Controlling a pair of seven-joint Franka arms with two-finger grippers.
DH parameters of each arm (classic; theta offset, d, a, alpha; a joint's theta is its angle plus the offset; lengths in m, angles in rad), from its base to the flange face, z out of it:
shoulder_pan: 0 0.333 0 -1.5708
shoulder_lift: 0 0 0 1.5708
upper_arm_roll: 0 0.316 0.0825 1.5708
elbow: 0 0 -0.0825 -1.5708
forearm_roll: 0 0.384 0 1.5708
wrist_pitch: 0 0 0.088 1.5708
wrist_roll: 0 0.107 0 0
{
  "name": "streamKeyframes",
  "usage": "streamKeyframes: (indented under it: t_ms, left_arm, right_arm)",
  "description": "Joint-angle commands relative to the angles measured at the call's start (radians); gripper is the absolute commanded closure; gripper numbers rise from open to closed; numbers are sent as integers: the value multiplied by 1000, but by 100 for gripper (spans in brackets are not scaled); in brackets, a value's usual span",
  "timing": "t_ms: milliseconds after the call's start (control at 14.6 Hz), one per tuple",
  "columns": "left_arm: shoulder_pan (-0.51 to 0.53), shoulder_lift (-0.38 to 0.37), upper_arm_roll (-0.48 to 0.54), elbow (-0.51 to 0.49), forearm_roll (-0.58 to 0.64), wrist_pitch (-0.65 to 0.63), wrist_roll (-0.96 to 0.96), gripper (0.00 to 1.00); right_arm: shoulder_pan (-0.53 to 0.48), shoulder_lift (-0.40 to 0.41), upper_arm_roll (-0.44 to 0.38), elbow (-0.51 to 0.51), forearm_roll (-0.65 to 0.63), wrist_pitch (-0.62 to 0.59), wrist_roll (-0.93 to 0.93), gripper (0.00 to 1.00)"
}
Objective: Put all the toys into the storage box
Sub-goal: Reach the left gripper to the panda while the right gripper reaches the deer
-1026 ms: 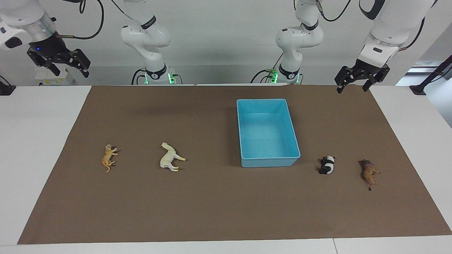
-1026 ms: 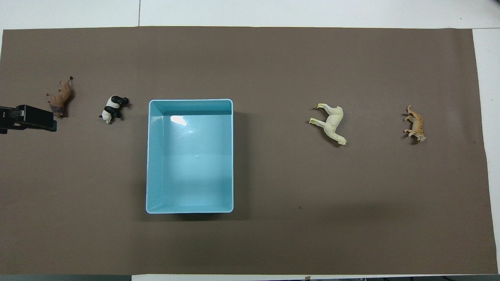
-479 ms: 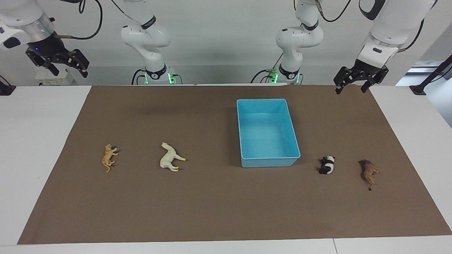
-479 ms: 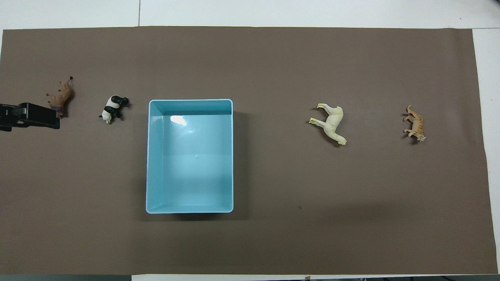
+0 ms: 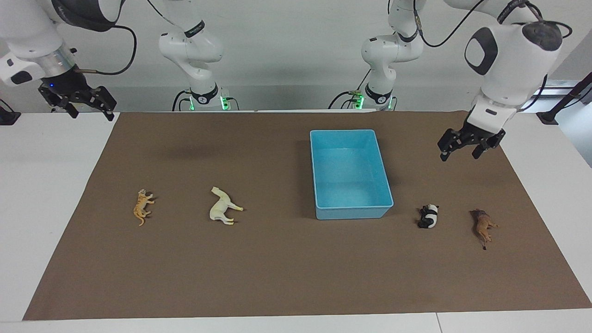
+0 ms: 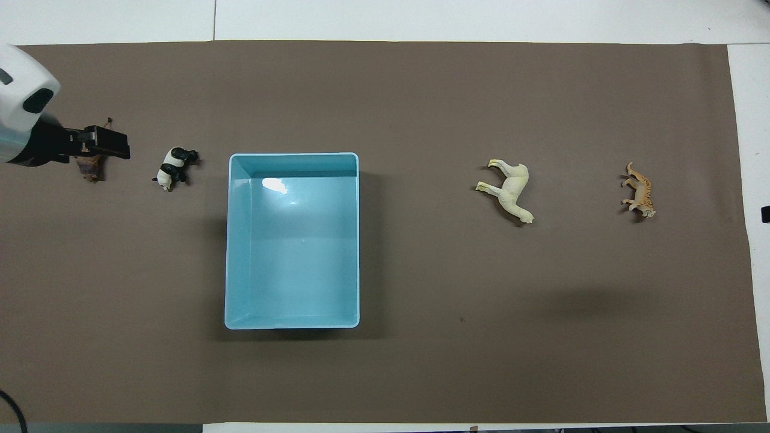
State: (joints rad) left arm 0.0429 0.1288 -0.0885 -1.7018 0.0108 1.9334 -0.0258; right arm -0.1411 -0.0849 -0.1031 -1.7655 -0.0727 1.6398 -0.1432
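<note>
Covering the white table (image 5: 55,185), a brown mat (image 5: 286,268) lies flat.

A robotics lab — four white arms (image 5: 194,51) bolted at a white table (image 5: 55,185). Brown mat (image 5: 277,268), cabling and bare grey wall (image 5: 286,55) — nothing homely.

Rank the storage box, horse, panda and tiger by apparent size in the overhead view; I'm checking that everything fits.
1. storage box, by far the largest.
2. horse, the biggest toy.
3. panda and tiger look about alike, too close to rank.
</note>
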Motion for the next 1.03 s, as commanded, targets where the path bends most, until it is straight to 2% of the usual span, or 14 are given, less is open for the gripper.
streamKeyframes:
  t_ms: [0,137,342,547,684,958]
  left_arm:
    - [6,132,-5,14,0,137,58,0]
    - [8,195,-5,10,-2,194,122,0]
    - [6,264,-5,10,-2,216,170,0]
    - [6,279,-5,-24,-2,260,228,0]
    - [5,298,-5,-33,-2,288,241,0]
    - [5,299,-5,-99,-2,369,241,0]
  right_arm:
    - [-29,40,10,-87,4,121,-18,0]
    - [-29,89,10,-139,31,220,-18,0]
    - [-17,195,10,-156,85,351,-16,0]
    - [9,260,11,-198,86,542,-18,0]
    - [15,280,17,-236,86,610,8,0]
    - [48,367,17,-236,88,710,36,0]
